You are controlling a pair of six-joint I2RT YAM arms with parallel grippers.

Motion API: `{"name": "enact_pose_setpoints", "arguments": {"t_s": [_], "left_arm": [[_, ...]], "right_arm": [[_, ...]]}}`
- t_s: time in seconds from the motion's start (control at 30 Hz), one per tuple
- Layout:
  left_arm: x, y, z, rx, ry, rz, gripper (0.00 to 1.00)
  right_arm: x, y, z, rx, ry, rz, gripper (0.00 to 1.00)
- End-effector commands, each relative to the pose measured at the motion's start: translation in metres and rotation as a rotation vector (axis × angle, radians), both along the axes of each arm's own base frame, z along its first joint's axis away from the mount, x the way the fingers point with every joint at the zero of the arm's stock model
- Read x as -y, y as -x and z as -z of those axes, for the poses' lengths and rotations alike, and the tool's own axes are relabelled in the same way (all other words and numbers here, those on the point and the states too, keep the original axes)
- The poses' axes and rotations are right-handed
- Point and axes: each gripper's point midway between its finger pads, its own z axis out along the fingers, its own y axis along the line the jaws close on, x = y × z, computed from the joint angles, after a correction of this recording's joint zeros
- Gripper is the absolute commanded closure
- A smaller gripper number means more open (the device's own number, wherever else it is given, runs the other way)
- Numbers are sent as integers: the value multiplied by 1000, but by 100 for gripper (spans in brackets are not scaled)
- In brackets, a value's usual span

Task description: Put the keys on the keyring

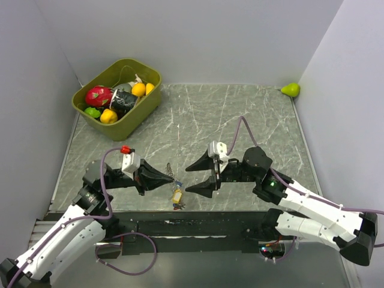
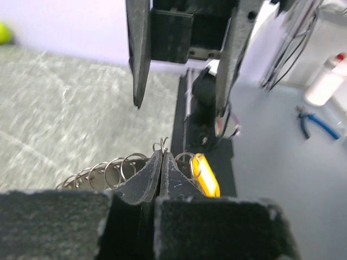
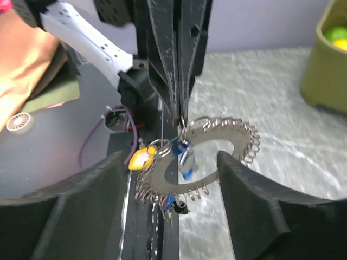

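The keyring is a flat silvery loop edged with many small wire rings. It hangs in the air from my left gripper, which is shut on its top edge. On it hang keys with a yellow tag and a blue tag, with more keys bunched at the bottom. My right gripper stands open, its fingertips just short of the loop and not touching it. From above, the left gripper faces the right gripper, and the yellow tag dangles between them.
An olive bin full of fruit toys stands at the table's back left. A green pear toy lies in the back right corner. Both grippers hover over the marble table near its front edge, above the black rail.
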Motion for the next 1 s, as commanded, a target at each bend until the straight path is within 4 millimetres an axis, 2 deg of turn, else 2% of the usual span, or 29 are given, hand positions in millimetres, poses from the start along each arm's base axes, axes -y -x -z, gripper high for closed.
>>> {"name": "enact_pose_setpoints", "arguments": {"t_s": [0.0, 0.27, 0.37, 0.5, 0.53, 0.63, 0.7, 0.77, 0.97], "left_arm": [[1, 21, -45, 106, 184, 71, 99], [17, 30, -49, 102, 211, 132, 99], [22, 32, -51, 113, 204, 145, 99], [26, 32, -52, 125, 199, 149, 99], [26, 32, -52, 129, 200, 150, 99], [25, 32, -56, 146, 207, 136, 99], [25, 32, -55, 146, 202, 129, 99], [24, 31, -56, 152, 205, 121, 99], [24, 34, -58, 153, 213, 132, 99]], "right_arm": [[-4, 12, -28, 28, -110, -84, 36], [-12, 14, -27, 6, -114, -130, 46], [-11, 14, -25, 5, -109, -124, 54], [-8, 13, -21, 0, -102, -106, 72], [-7, 14, -21, 3, -102, -102, 74], [-3, 12, -19, -1, -100, -74, 71], [-1, 12, -18, -6, -99, -65, 62], [2, 14, -20, 0, -111, -64, 58], [2, 13, -15, -12, -103, -58, 55]]}}
